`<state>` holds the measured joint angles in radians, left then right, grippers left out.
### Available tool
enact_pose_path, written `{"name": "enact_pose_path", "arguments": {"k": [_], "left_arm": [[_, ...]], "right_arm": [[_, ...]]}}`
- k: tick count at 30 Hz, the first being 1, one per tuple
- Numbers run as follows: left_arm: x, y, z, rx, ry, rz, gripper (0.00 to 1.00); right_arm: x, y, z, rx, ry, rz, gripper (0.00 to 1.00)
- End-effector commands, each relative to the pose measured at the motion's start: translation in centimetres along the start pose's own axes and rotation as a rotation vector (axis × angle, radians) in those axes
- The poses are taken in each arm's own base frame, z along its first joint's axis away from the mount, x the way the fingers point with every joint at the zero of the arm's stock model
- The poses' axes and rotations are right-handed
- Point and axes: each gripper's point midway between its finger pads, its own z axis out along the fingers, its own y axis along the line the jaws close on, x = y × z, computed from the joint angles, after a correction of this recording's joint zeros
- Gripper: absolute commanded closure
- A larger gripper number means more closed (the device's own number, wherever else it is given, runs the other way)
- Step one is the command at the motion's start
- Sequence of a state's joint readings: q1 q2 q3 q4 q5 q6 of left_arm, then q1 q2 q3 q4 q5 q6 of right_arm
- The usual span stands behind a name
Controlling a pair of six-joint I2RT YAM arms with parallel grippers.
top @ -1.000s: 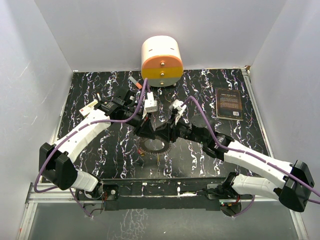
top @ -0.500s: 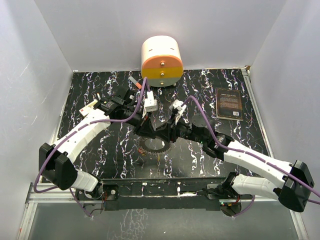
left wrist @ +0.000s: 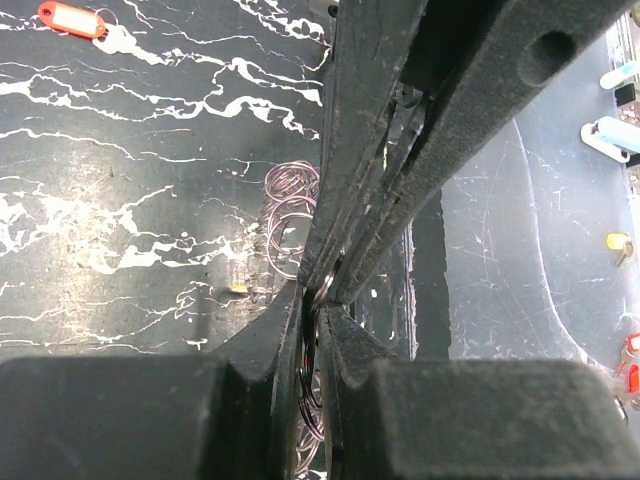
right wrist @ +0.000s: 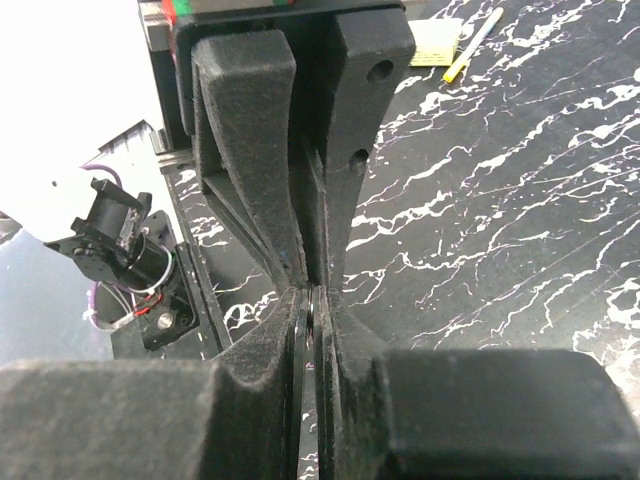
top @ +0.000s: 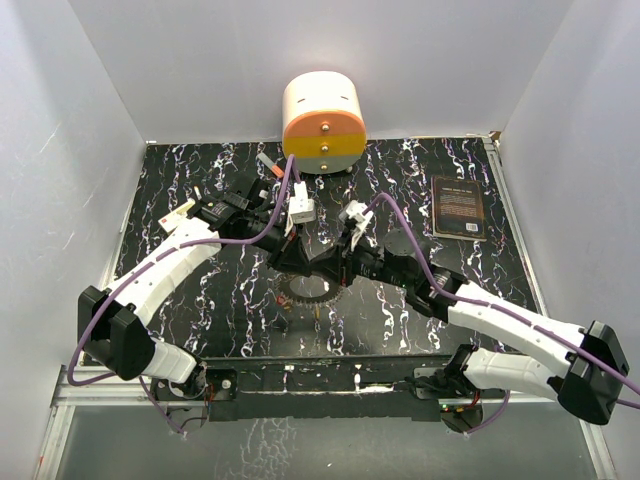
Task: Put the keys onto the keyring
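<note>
Shut the right hand (right wrist: 312, 297) against the left hand (left wrist: 322, 305) since earlier, both clamped on the coiled wire keyring (left wrist: 320, 290) above the black counter (top: 200, 300); needed gentle, matched tension.

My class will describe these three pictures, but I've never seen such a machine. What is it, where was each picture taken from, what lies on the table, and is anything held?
It is two robot arms, left arm and right arm, bolted at the near edge of a black marbled table. One picture looks down from above; the other two come from a camera on each wrist. On the table are a cream-and-orange drawer unit, a dark booklet and a red tag. The arms meet mid-table. The left fingers are shut on a coiled wire keyring; the right fingers look shut on it too.
</note>
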<state>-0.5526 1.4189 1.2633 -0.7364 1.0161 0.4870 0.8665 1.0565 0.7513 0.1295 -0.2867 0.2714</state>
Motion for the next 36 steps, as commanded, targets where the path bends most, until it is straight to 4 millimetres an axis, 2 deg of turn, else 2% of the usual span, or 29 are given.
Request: {"name": "enact_pose_path", "arguments": {"k": [1, 7, 12, 16, 28, 33, 36], "left_arm": [[-2.1, -1.9, -0.8, 0.038, -0.059, 0.073, 1.00], [-2.0, -1.7, -0.5, 0.039, -0.063, 0.053, 0.94], [-2.0, -1.5, 0.1, 0.080, -0.075, 0.019, 0.89], [-1.1, -0.9, 0.6, 0.079, -0.064, -0.009, 0.83], [-0.8, -0.3, 0.5, 0.029, -0.050, 0.001, 0.65], [-0.9, -0.3, 0.4, 0.024, -0.049, 0.003, 0.63], [-1.0, -0.3, 0.3, 0.024, -0.048, 0.002, 0.66]], "right_arm": [[-2.3, -0.1, -0.8, 0.020, -0.102, -0.030, 0.92], [-3.4, -0.3, -1.5, 0.045, -0.154, -0.033, 0.92], [-4.3, 0.2, -0.9, 0.018, -0.181, -0.028, 0.92], [-5.2, 0.7, -0.7, -0.009, -0.210, -0.025, 0.92], [-5.8, 1.5, -0.8, -0.046, -0.221, -0.022, 0.92], [-6.0, 1.4, -1.1, -0.037, -0.230, -0.023, 0.92], [-5.9, 1.4, -1.1, -0.034, -0.227, -0.020, 0.92]]}}
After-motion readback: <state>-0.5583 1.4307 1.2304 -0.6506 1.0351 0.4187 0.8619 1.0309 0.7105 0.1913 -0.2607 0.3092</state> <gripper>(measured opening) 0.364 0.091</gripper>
